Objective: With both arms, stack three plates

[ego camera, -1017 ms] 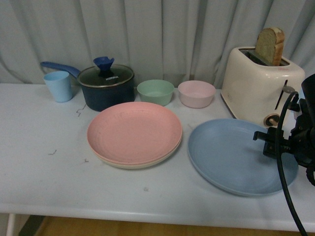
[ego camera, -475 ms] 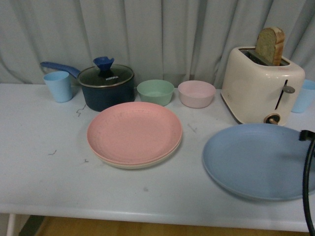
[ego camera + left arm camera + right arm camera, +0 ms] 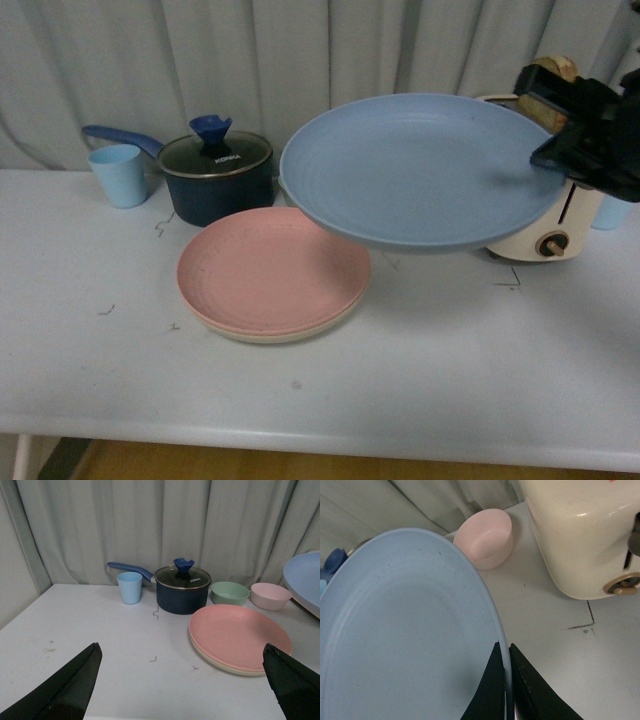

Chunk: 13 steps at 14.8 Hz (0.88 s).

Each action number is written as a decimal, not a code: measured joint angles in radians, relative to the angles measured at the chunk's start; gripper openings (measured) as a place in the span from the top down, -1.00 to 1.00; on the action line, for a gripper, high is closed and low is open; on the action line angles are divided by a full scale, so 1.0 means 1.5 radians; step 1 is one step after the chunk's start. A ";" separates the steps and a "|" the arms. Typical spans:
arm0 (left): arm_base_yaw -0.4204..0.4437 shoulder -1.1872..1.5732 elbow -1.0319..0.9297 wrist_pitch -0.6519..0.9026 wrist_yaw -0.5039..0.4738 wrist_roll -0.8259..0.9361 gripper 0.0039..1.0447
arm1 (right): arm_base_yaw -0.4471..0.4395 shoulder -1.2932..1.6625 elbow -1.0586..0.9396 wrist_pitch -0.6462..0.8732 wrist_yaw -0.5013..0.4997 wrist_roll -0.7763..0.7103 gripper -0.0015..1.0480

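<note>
The pink plate lies on the beige plate at the middle of the table. My right gripper is shut on the right rim of the light blue plate. It holds that plate in the air, tilted, above and to the right of the stack. In the right wrist view the rim of the light blue plate runs between the right gripper's two fingers. My left gripper is open over bare table, left of the pink plate and beige plate, with nothing between its fingers.
A dark blue pot with a glass lid and a blue cup stand at the back left. A cream toaster holding bread stands at the back right. A green bowl and a pink bowl sit behind the stack.
The light blue plate has gone from lying on the table at the right to hanging in the air, up and to the left, in the right gripper. The stack has not moved.
</note>
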 joint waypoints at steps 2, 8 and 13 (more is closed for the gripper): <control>0.000 0.000 0.000 0.000 0.000 0.000 -0.88 | 0.049 0.101 0.111 -0.043 0.030 0.033 0.95; 0.000 0.000 0.000 0.000 0.000 0.000 -0.88 | 0.130 0.328 0.348 -0.136 0.054 0.081 0.95; 0.000 0.000 0.000 0.000 0.000 0.000 -0.88 | 0.152 0.395 0.387 -0.135 0.056 0.094 0.95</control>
